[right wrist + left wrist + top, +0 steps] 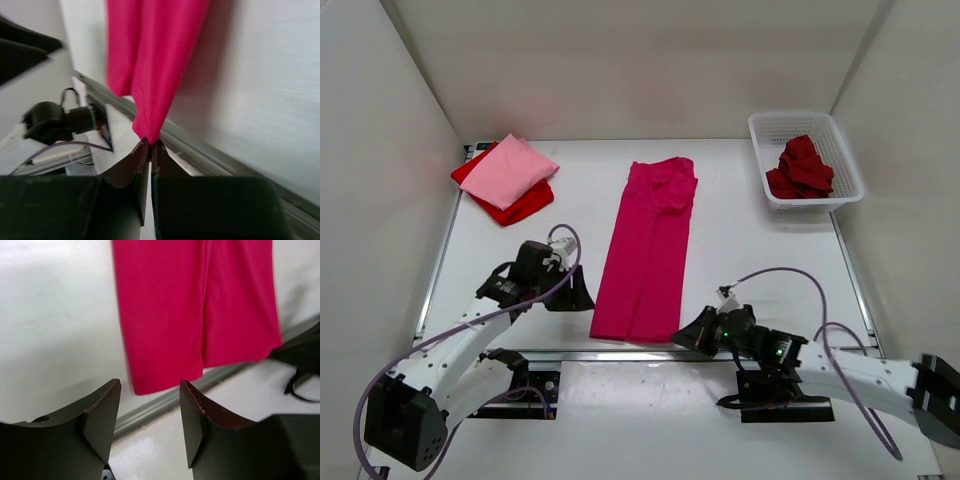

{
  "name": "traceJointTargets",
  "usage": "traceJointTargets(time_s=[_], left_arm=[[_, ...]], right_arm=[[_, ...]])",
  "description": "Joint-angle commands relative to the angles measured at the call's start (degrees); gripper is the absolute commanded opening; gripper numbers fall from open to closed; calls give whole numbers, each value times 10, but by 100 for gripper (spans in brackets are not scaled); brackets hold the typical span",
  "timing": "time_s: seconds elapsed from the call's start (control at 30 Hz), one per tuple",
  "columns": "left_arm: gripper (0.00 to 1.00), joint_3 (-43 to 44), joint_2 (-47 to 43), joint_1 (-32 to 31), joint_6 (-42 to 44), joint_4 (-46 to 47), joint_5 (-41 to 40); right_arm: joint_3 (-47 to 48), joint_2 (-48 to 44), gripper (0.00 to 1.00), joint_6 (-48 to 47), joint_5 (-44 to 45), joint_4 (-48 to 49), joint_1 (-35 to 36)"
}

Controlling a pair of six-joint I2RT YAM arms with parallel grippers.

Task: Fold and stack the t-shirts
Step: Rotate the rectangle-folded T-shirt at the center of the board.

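A magenta t-shirt (650, 245) lies folded into a long strip down the middle of the table. My right gripper (686, 334) is shut on its near right corner (147, 131), which it holds lifted off the table. My left gripper (576, 292) stands open just left of the strip's near left corner (145, 382), with nothing between its fingers. A folded light pink t-shirt (510, 170) lies on a bright red t-shirt (520, 208) at the far left. A dark red t-shirt (802, 168) is crumpled in the basket.
A white lattice basket (840, 150) stands at the far right corner. A metal rail (620, 354) runs along the table's near edge, with the arm bases and cables just below it. White walls close in the left, back and right sides.
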Motion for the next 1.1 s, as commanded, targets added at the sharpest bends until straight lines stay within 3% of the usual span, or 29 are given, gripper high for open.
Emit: traceJointTargets(time_s=[0.0,0.1,0.2,0.27,0.37,0.47,0.6,0.67,0.87,0.97,1.07], left_arm=[[64,-30,-4,-36,-33,-12,1],[67,-47,5,-56,-58,-4,-26],[67,-54,-4,-15,-61,6,-31],[68,-55,1,-17,-65,15,-26],[67,-88,26,-84,-111,73,-5],[66,-134,27,-129,-170,133,-3],[67,-148,-2,-126,-197,145,-4],[68,-133,-6,-137,-203,135,-18],[68,-170,20,-205,-283,208,-29],[68,-188,29,-233,-321,250,-52],[67,-195,32,-237,-347,276,-60]], right_arm=[[-38,-144,0,-32,-2,-199,-34],[-49,-274,0,-58,-55,-268,-110],[-54,-359,0,-87,-112,-324,-197],[-51,-383,0,-108,-146,-350,-242],[-54,-380,0,-135,-188,-350,-299],[-48,-353,3,-147,-186,-347,-297],[-29,-327,41,-150,-131,-379,-251],[2,-275,47,-157,-101,-387,-210],[95,-105,48,-180,15,-400,-125],[100,-87,45,-202,1,-392,-148],[77,-129,42,-217,-14,-399,-184]])
